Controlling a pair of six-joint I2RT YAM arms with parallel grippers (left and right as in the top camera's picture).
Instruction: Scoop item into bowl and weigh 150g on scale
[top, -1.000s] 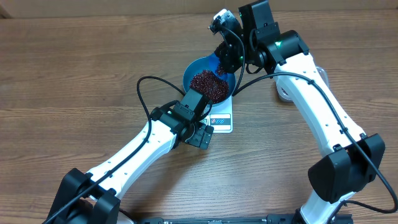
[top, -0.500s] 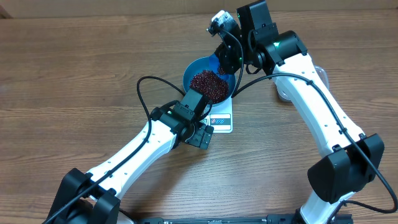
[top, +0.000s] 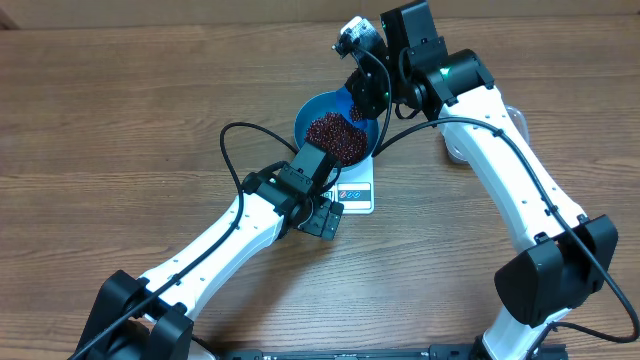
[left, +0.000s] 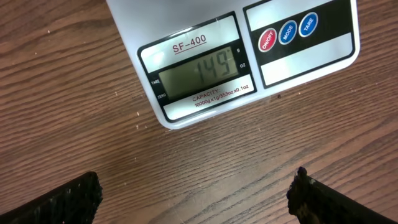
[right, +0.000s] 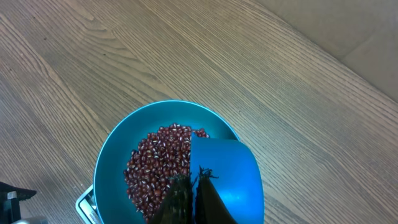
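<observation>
The bench (top: 100, 120) is brown wood with a long, fine grain. In the middle of it lies the scale (left: 205, 68), and the bowl (right: 118, 143) stands on top of the scale. Your left tool (left: 196, 193) hovers over the bench just beside the display edge, with its fingers wide apart and nothing between them. Your right tool (right: 189, 199) is closed tight on the handle of the scoop (right: 227, 171), which hangs over the bowl. The beans (right: 158, 158) lie heaped inside the bowl. The display (left: 202, 68) shows 149, so I judge you are 1 short of the target.

The risks come from this small gap:
- If the scoop or the right arm leans on the bowl, the scale will read too high.
- The bowl can slide on the smooth scale top if you push its rim.
- If you tip the scoop too steeply, many beans fall together and you pass 150. I cannot tell whether the scoop has beans inside.
- Loose beans can bounce out and roll away on the bench.

The scale is a flat white plastic square with rounded corners and 3 round buttons. The bowl is round, deep, blue and glossy. The scoop is blue plastic with a curved wall. The beans are tiny, dark red-brown, hard and shiny.
</observation>
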